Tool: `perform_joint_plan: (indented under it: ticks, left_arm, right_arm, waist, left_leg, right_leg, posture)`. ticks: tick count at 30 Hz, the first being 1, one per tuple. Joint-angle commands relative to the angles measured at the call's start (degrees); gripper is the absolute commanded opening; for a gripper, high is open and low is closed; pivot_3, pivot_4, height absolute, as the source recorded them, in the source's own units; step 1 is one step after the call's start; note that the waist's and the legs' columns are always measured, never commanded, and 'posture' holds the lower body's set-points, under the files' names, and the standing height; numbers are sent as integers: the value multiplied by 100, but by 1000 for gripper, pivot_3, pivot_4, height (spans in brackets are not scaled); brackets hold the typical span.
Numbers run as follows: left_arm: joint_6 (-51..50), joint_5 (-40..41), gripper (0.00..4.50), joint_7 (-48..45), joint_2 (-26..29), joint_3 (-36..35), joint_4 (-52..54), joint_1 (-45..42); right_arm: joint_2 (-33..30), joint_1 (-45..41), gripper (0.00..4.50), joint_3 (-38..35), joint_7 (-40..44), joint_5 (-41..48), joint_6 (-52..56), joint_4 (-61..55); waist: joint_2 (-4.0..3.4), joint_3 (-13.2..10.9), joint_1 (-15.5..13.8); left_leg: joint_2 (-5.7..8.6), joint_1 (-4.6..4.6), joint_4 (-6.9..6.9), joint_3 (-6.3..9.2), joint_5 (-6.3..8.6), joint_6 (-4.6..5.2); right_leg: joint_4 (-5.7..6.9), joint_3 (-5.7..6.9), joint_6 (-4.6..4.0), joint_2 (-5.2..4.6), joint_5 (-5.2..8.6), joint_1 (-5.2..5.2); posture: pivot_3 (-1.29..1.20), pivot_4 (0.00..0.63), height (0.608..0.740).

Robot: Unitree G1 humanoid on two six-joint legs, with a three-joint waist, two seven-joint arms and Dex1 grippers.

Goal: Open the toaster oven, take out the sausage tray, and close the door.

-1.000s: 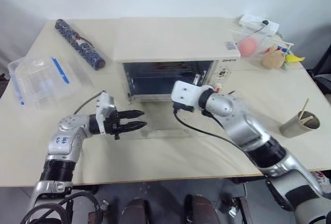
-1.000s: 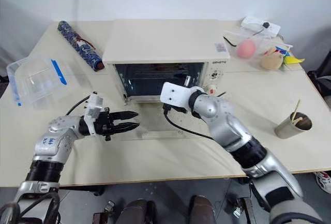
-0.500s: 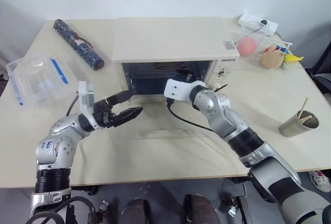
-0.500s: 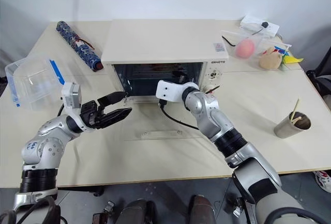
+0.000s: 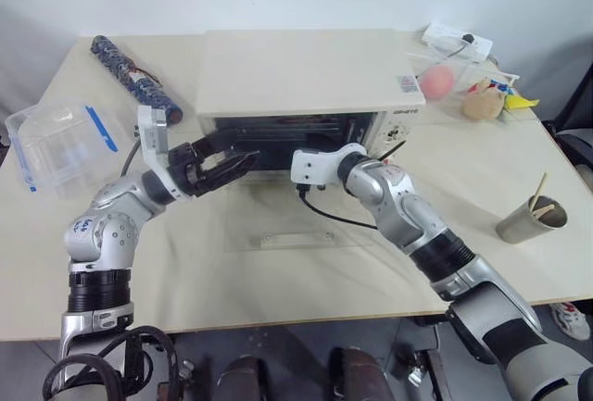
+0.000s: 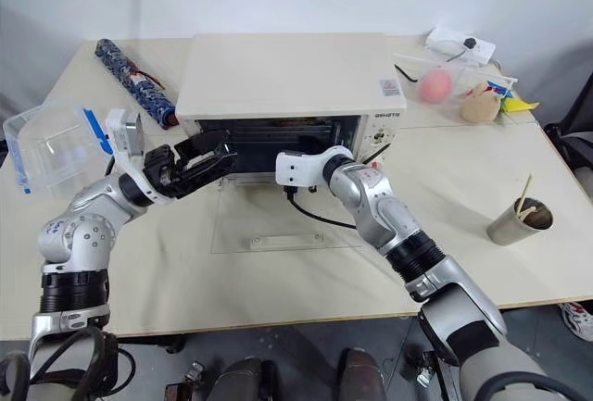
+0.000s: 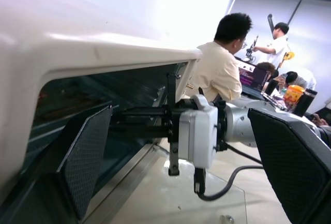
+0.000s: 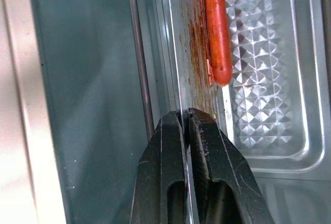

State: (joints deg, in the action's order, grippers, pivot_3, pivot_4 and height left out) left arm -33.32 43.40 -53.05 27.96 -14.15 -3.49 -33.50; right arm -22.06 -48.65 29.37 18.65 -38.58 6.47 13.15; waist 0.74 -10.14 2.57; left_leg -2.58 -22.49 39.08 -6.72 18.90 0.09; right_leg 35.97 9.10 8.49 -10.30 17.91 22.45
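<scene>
The cream toaster oven (image 5: 306, 72) stands mid-table with its door (image 5: 296, 225) folded down flat on the table, the bar handle (image 5: 296, 237) toward me. My right gripper (image 8: 185, 118) reaches into the oven mouth and is shut on the raised rim of the sausage tray (image 8: 258, 79), a ribbed silver tray with brown stains. One red sausage (image 8: 217, 27) lies on it just beyond the fingertips. My left gripper (image 5: 239, 148) hovers open at the left end of the oven opening, above the door, holding nothing.
A clear plastic box (image 5: 60, 142) with a blue latch sits at the left edge, and a dark rolled mat (image 5: 134, 77) lies behind it. A metal cup (image 5: 526, 220) with sticks stands at the right. Bagged items (image 5: 445, 77) and a power strip (image 5: 454, 42) are back right. People (image 7: 222, 69) stand beyond the table.
My left gripper has risen from just above the door to the oven opening's left end, and its jaws have spread wider. My right wrist has rolled at the oven mouth.
</scene>
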Motion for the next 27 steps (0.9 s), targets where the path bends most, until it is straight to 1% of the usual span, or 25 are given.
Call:
perform_joint_plan:
  ticks: [1,9,16,20,27]
  left_arm:
    - [119,67,4500,80,-34,-147,-165,-305]
    - [286,-182,4500,113,-96,-61,-598,-603]
    - [332,-310,4500,21,-4,-7,-828,-684]
    - [380,-372,4500,-13,10,-2,-953,-760]
    - [440,-466,4500,-66,29,41,-1120,-835]
  right_arm:
    - [-33,174,25,-113,74,-55,-96,-515]
    - [-67,393,25,-234,312,-241,-45,-1048]
    - [-318,1048,25,-505,507,-392,77,-2069]
    - [-474,1398,25,-576,560,-486,31,-2503]
    - [-536,1730,25,-672,647,-631,59,-3063]
  waist:
    - [0,0,-7]
    - [0,0,42]
    - [0,0,33]
    - [0,0,-33]
    - [0,0,-94]
  left_leg:
    - [0,0,1,0,0,0]
    - [0,0,2,-1,-2,-3]
    - [0,0,3,0,-2,-3]
    - [0,0,4,-1,-2,-3]
    - [0,0,9,-4,-2,-3]
  right_leg:
    - [-1,0,0,0,0,0]
    - [0,-2,0,2,0,0]
    - [0,-2,0,2,0,-1]
    - [-1,-4,0,2,0,-1]
    - [-1,-6,0,2,0,-1]
  posture:
    - [0,150,740]
    - [0,150,740]
    - [0,150,740]
    - [0,150,740]
    - [0,150,740]
